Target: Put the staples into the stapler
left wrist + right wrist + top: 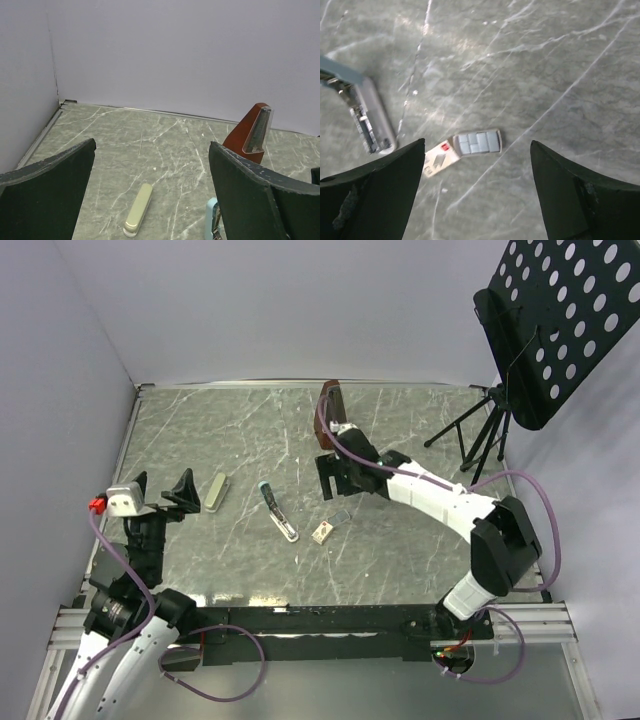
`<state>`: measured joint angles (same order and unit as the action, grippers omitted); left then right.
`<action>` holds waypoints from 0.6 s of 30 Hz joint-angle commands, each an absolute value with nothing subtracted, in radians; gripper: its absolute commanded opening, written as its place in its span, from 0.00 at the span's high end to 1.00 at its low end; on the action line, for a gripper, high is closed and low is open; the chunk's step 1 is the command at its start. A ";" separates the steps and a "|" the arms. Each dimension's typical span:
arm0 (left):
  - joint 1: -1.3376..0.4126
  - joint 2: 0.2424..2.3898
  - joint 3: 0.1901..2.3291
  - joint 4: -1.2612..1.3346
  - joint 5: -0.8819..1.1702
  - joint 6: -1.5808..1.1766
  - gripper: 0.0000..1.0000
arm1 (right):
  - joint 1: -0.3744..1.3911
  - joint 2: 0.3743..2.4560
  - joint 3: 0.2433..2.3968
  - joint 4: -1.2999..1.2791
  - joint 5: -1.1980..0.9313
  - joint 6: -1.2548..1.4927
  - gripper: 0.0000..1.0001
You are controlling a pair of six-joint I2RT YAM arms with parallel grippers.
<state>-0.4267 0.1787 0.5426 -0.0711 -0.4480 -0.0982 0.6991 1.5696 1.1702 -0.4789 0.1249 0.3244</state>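
A light-blue stapler (pixel 279 512) lies opened flat mid-table, its metal magazine (pixel 367 120) exposed. Just right of it lies the small cream staples box (pixel 326 530) with red print. Its tray is slid out and shows grey staples (pixel 477 142) beside the sleeve (pixel 440 159). My right gripper (pixel 477 150) hangs open above the box and holds nothing; in the top view the right gripper (pixel 347 490) sits just behind the box. My left gripper (pixel 162 483) stands wide open and empty at the table's left side. In the left wrist view, the left gripper (pixel 152 145) looks across the table.
A beige stapler (pixel 214 492) lies closed just right of the left gripper, the same beige stapler (pixel 138 209) showing between its fingers. A dark red metronome (pixel 330 415) stands upright at the back centre. A black perforated stand (pixel 555 315) on a tripod stands on the table's right rear corner.
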 commanded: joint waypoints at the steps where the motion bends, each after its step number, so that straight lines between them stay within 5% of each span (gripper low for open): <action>1: -0.399 0.199 0.546 -0.051 -0.414 -0.118 0.00 | 0.692 1.663 1.316 -0.735 0.032 0.281 0.13; 8: -0.368 0.192 0.540 -0.038 -0.400 -0.124 0.01 | 0.692 1.775 1.377 -0.778 -0.028 0.273 0.44; 18: -0.345 0.193 0.528 -0.012 -0.394 -0.120 0.01 | 0.693 1.841 1.399 -0.784 -0.002 0.221 0.58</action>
<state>-0.3546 0.1894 0.5407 -0.0635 -0.4129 -0.1169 0.6968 1.8420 1.3621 -0.7624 -0.0154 0.2478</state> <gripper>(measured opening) 0.995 0.444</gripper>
